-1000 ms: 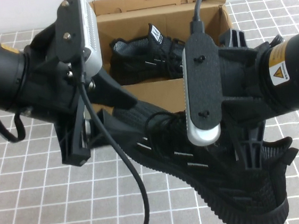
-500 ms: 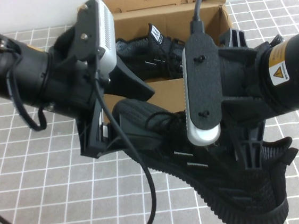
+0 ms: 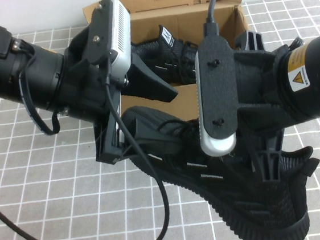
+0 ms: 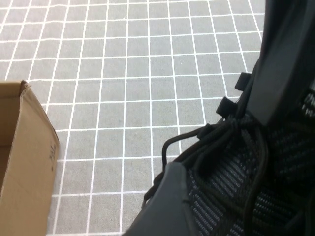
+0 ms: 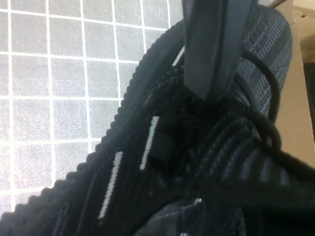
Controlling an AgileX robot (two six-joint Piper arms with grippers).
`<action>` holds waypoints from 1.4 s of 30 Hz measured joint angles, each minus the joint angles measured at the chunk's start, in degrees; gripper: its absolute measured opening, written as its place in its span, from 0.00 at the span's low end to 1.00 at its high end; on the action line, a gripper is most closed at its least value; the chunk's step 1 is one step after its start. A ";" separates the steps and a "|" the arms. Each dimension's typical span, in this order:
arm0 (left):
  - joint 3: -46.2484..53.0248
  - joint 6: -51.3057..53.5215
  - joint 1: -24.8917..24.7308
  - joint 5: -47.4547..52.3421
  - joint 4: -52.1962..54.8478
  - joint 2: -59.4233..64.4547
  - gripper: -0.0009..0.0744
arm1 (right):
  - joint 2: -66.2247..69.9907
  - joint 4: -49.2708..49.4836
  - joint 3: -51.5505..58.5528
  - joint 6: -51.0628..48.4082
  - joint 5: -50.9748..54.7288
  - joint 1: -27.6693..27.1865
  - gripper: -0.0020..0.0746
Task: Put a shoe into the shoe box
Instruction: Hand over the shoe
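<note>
Reaching over the toe of the shoe (image 3: 222, 170), the left gripper (image 3: 139, 108) stands with jaws spread wide, one finger (image 4: 170, 206) against the knit, gripping nothing. The shoe hangs just before the box (image 3: 183, 97), where its mate (image 3: 153, 57) lies. The right gripper (image 3: 256, 161) is clamped on the laced midfoot. The shoe is probably light; its soft knit sags, so the firmer sole edge or collar suits a hold.

Both arms hide much of the shoe (image 3: 254, 202) and the shoe box (image 3: 183, 97) front wall.
</note>
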 joint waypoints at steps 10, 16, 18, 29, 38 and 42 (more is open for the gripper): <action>0.00 0.26 0.00 -0.10 -0.21 0.67 0.82 | 0.00 0.00 0.00 0.00 0.00 0.00 0.02; 0.00 0.35 -0.02 -0.10 -0.32 2.60 0.82 | 0.00 -0.32 0.00 -0.20 -0.37 0.00 0.02; 0.00 0.40 -0.02 -0.10 -0.43 2.69 0.82 | 0.00 -0.52 0.00 -0.20 -0.37 0.00 0.02; 0.00 0.54 -3.15 -0.21 -0.31 3.31 0.82 | 0.00 -0.53 0.00 -1.81 -0.42 0.00 0.02; 0.00 -3.81 -3.52 -0.21 2.04 3.31 0.82 | 1.15 -0.53 0.00 -1.86 -0.88 0.00 0.02; 0.00 -3.69 -3.52 -0.21 2.25 3.40 0.82 | 1.39 -0.33 0.00 -1.86 -0.88 0.00 0.02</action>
